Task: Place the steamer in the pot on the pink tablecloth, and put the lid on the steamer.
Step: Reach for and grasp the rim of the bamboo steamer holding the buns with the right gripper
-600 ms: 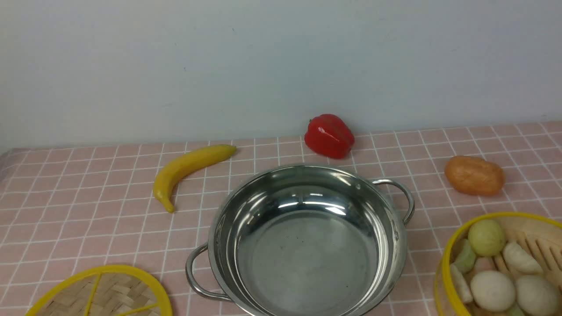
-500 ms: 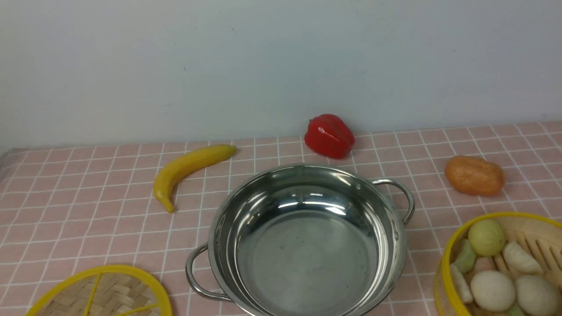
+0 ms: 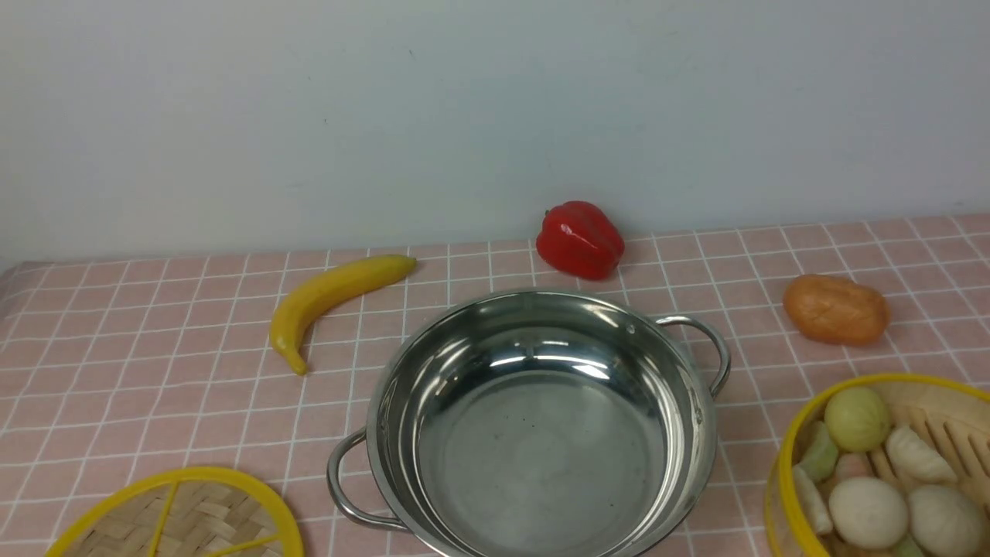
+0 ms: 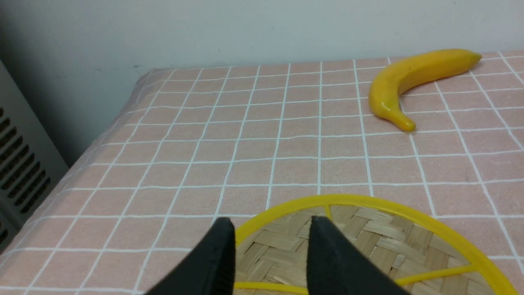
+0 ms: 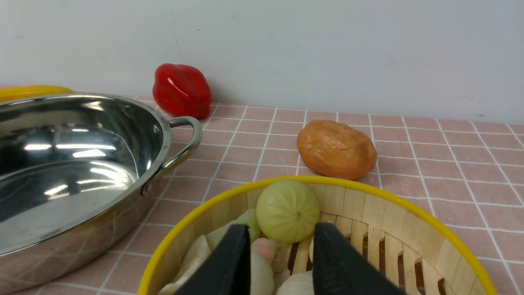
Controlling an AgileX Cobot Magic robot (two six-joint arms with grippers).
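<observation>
The shiny steel pot (image 3: 534,433) stands empty in the middle of the pink tablecloth (image 3: 155,363). The woven lid (image 3: 178,518) lies flat on the cloth at the near left. At the near right is the steamer (image 3: 783,472), with several buns and dumplings inside. Neither gripper shows in the front view. In the left wrist view my left gripper (image 4: 270,223) hangs open just over the lid (image 4: 368,241), holding nothing. My right gripper (image 5: 282,229) hangs open over the steamer (image 5: 368,205), with the pot (image 5: 123,135) beside the steamer.
A yellow banana (image 3: 325,298) lies behind the pot to the left. A red pepper (image 3: 580,240) sits against the back wall. An orange bread-like lump (image 3: 835,309) lies behind the steamer. The cloth's left edge drops off near a grey vented panel (image 4: 16,172).
</observation>
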